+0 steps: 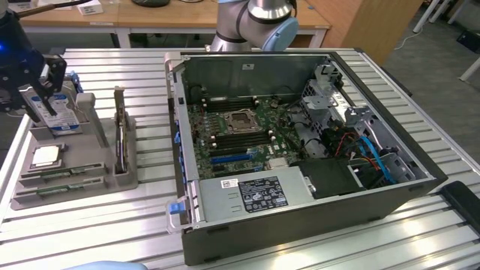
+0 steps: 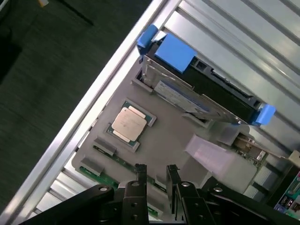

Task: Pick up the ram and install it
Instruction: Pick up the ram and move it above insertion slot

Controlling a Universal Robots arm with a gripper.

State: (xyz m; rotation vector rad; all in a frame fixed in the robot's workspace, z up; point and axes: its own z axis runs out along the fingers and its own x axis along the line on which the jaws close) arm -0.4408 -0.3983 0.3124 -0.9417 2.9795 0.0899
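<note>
Two ram sticks (image 1: 66, 170) lie in the grey tray (image 1: 98, 153), with the empty jaws parted above it.

My arm (image 1: 255, 22) is silver tubing with pale blue joint caps. My end effector (image 2: 155, 171) is matte black, with two slim bolted fingers (image 2: 140, 177) and a blue light.
</note>
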